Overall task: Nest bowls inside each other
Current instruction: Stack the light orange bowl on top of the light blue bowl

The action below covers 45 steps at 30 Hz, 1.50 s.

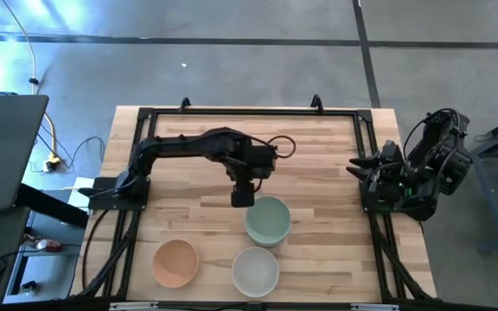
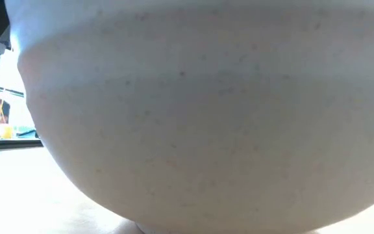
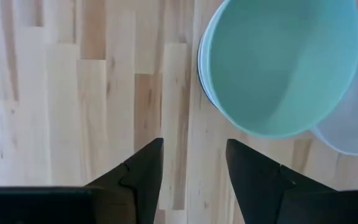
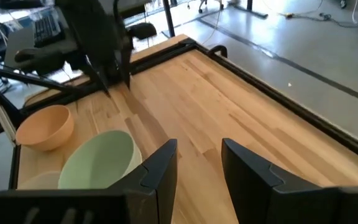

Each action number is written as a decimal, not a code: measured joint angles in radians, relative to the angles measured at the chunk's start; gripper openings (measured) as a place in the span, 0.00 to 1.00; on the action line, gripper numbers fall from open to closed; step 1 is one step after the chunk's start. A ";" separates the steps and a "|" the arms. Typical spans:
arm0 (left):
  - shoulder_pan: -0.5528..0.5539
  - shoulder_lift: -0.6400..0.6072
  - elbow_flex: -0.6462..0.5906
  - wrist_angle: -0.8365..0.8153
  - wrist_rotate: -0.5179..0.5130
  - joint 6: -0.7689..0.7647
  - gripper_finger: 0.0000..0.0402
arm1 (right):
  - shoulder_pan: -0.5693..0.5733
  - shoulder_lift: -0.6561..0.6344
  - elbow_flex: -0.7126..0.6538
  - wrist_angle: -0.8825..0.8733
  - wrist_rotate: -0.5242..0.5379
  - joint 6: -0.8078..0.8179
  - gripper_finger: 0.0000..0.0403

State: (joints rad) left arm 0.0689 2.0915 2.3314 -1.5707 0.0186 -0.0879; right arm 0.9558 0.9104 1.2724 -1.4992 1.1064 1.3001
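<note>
On the wooden table (image 1: 318, 164), a mint bowl (image 1: 268, 218) tops a stack — left hand (image 1: 242, 198) open, empty.

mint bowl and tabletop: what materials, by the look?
Mint green bowl: probably glazed ceramic or melamine; smooth, even colour, thin rim with a soft sheen in the left wrist view. Cannot tell which. Tabletop: wood, butcher-block style; joined light strips with visible grain, matte finish.
</note>
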 joint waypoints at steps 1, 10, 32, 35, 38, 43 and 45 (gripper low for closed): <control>-0.004 -0.013 0.000 0.000 -0.001 -0.009 0.41 | 0.000 0.001 0.000 0.000 -0.010 0.001 0.29; -0.090 -0.101 0.000 0.000 -0.005 -0.017 0.41 | 0.000 0.013 0.000 0.000 -0.088 -0.026 0.29; -0.322 -0.310 0.000 0.077 -0.287 -0.082 0.41 | 0.000 0.026 0.000 0.001 -0.121 -0.123 0.29; -0.344 -0.330 0.000 0.063 -0.328 -0.112 0.41 | 0.000 0.026 0.000 0.007 -0.119 -0.123 0.29; -0.367 -0.345 0.001 0.027 -0.363 -0.157 0.41 | 0.000 0.026 0.000 0.008 -0.119 -0.123 0.29; -0.408 -0.357 0.000 0.000 -0.390 -0.225 0.41 | 0.000 0.026 0.000 0.009 -0.119 -0.123 0.29; -0.423 -0.360 -0.004 0.001 -0.386 -0.241 0.41 | 0.000 0.026 0.000 0.009 -0.119 -0.123 0.29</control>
State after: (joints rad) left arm -0.3537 1.7313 2.3274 -1.5699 -0.3674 -0.3292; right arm 0.9558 0.9360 1.2724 -1.4902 0.9878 1.1770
